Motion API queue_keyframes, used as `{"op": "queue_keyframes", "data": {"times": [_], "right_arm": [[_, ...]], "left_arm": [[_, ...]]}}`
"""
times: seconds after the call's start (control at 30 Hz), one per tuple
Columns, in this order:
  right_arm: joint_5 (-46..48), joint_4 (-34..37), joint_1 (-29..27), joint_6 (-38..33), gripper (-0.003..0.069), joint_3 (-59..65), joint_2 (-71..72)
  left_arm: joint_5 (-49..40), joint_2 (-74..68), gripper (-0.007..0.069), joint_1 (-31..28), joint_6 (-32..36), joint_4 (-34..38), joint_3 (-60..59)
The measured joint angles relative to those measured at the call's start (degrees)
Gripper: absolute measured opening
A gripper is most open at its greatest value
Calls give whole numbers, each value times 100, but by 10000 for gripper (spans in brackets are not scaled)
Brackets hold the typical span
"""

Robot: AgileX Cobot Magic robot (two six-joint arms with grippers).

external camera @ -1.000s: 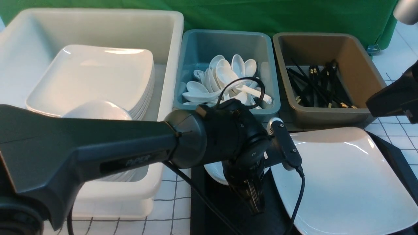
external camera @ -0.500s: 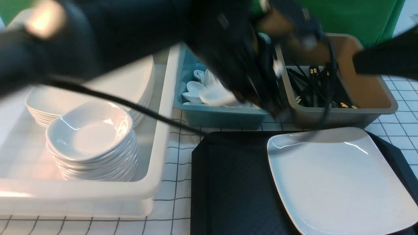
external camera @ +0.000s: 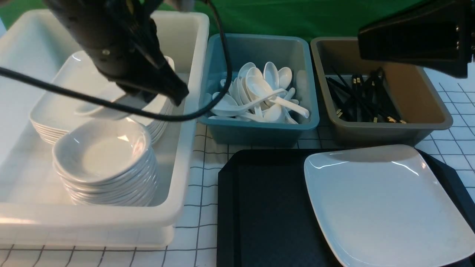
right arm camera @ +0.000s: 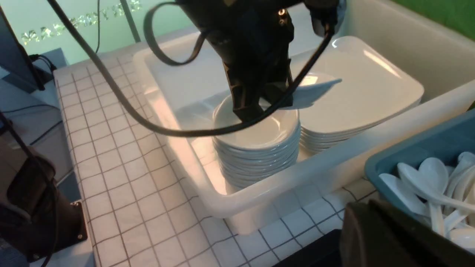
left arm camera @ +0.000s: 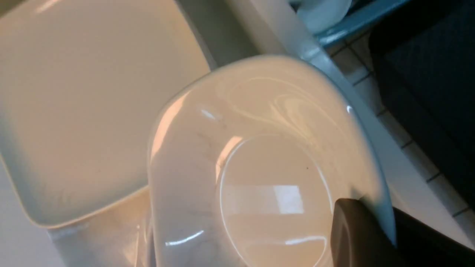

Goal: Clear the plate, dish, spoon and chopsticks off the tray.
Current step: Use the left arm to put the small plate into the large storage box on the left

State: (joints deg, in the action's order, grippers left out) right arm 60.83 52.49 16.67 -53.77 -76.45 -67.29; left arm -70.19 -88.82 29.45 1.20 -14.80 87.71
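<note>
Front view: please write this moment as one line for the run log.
left tool: shut on dish | dish: in air over white bin | plate: on tray

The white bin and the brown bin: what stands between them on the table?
A teal bin full of white spoons stands between them; the front view shows it.
</note>
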Motion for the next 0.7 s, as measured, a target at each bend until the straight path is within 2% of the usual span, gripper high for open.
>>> {"op": "queue_keyframes", "data": {"times": [0.2,0.5,0.63,0.67,0.7], "right_arm": [[69,0,0,-2,-1,0,-43],[81,0,0,63,-1,0,-43],[81,0,0,108,-1,0,-43],[81,0,0,108,-1,0,-43],[81,0,0,108,-1,0,-43]], "left_arm": [[-5,15,19,-10,-325,-370,-519],[1,109,35,-10,-466,-350,-873],[2,109,116,-10,-540,-335,-912],[2,109,180,-10,-594,-335,-916],[2,109,198,-10,-599,-335,-916]]}}
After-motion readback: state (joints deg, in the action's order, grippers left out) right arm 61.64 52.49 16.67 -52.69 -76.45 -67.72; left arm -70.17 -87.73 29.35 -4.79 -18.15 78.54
